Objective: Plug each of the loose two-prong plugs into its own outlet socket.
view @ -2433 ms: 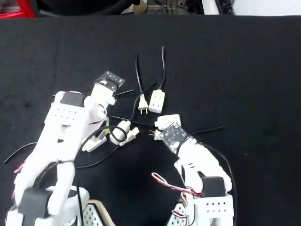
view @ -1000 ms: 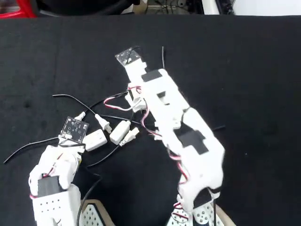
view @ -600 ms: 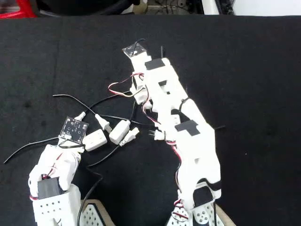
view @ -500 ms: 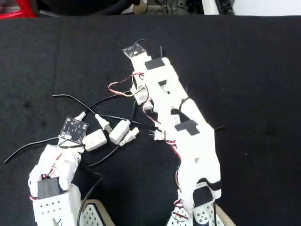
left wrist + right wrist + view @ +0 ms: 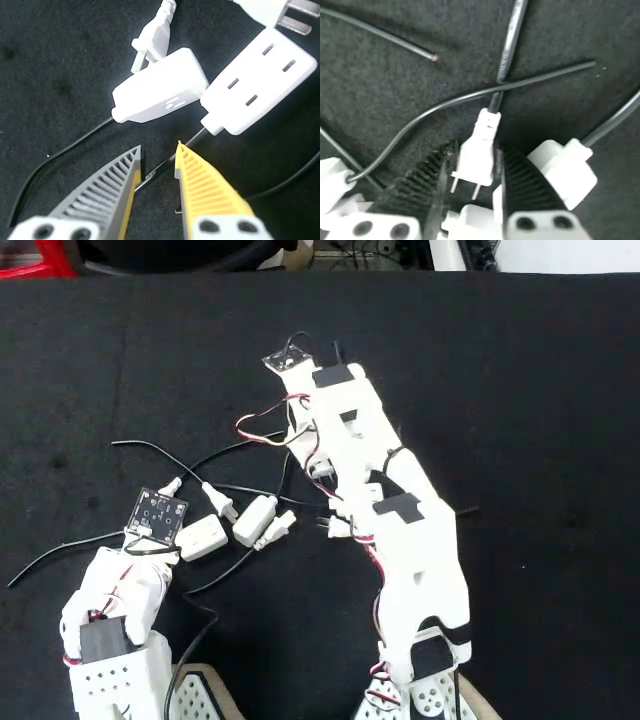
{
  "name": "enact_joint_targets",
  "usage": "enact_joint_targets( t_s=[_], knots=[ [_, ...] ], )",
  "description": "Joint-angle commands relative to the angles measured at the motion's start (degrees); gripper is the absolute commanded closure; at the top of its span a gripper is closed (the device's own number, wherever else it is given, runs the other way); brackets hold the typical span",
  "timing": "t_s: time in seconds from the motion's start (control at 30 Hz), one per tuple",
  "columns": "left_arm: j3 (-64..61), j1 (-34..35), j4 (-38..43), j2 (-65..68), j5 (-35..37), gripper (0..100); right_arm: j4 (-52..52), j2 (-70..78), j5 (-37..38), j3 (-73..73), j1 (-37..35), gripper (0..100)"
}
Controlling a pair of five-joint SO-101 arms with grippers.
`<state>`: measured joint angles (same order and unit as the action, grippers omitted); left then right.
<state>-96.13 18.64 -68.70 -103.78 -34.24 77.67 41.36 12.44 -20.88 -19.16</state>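
Fingers pointing at the table, my right gripper (image 5: 476, 147) stands open around a white two-prong plug (image 5: 477, 155) whose black cable leads away from it. A white outlet socket (image 5: 565, 167) lies just beside that plug. In the high view the right arm (image 5: 370, 470) stretches over the table's middle and covers this plug. My left gripper (image 5: 157, 147) is open near the left front, with a thin black cable (image 5: 160, 170) running between its fingers. Just ahead of it lie a white socket (image 5: 160, 87), a multi-slot socket (image 5: 260, 82) and a loose plug (image 5: 155, 37).
Black cables (image 5: 150, 448) loop across the black tabletop (image 5: 540, 390) at the left. A socket (image 5: 203, 537), a second socket with a plug at its end (image 5: 262, 520) and a loose plug (image 5: 218, 500) cluster between the arms. A plug's prongs (image 5: 328, 525) show beside the right arm.
The left arm has drawn back to the near left and the right arm has reached out over the middle. In the last half second the right wrist shifted slightly nearer.
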Motion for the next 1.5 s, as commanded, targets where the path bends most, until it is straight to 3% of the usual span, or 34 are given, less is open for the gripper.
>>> enact_joint_targets(
  t_s=[0.0,0.43,0.93,1.13,1.33,1.47],
  knots=[
    [-0.66,0.57,0.62,-0.44,-0.53,88,1.05,-1.8,0.7,-1.63,0.88,98.2],
    [-0.92,0.48,2.11,-0.44,-0.53,88,0.26,-23.78,0.7,12.18,0.79,98.7],
    [-0.92,0.57,2.02,-0.44,-0.53,88,-37.8,-72.22,1.05,59.56,0.53,98.6],
    [-0.92,0.4,2.02,-0.44,-0.53,88,-33.67,-74.59,0.7,55.43,6.07,98.6],
    [-0.92,0.48,2.11,-0.44,-0.53,88,-22.42,-74.42,1.05,46.37,10.02,98.6],
    [-0.92,0.48,2.11,-0.44,-0.53,88,-15.12,-73.45,1.23,44.62,4.31,98.6]
  ],
)
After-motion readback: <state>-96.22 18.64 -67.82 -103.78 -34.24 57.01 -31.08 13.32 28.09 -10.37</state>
